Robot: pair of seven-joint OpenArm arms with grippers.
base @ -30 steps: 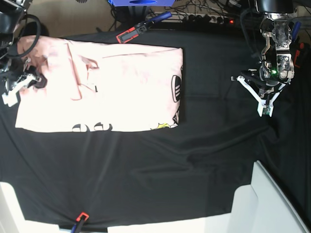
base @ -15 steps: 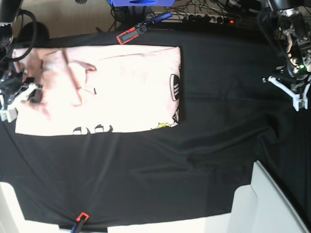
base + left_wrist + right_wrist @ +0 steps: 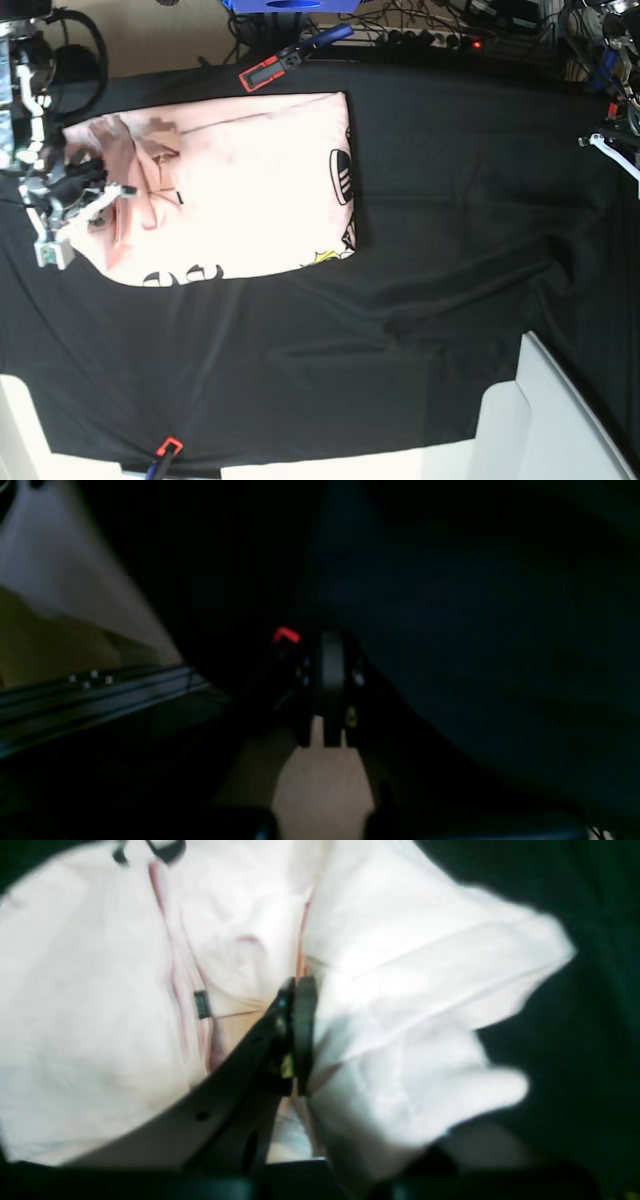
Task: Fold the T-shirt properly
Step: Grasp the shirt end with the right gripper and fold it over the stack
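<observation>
Right gripper [image 3: 295,1005] is clamped on a bunched fold of the T-shirt [image 3: 250,180], which lies on the black cloth [image 3: 400,330] toward the counter's far left, its cartoon print half tucked under the near edge. Left gripper [image 3: 327,680] is pinched together and empty, nearly cut off at the right edge, its own view dark and blurred. Wide bare cloth lies between them.

Black cloth [image 3: 420,300] covers table; cables [image 3: 420,30] along far edge; white box [image 3: 540,420] near corner.

Base overhead, facing down; wrist views close, along grippers.
</observation>
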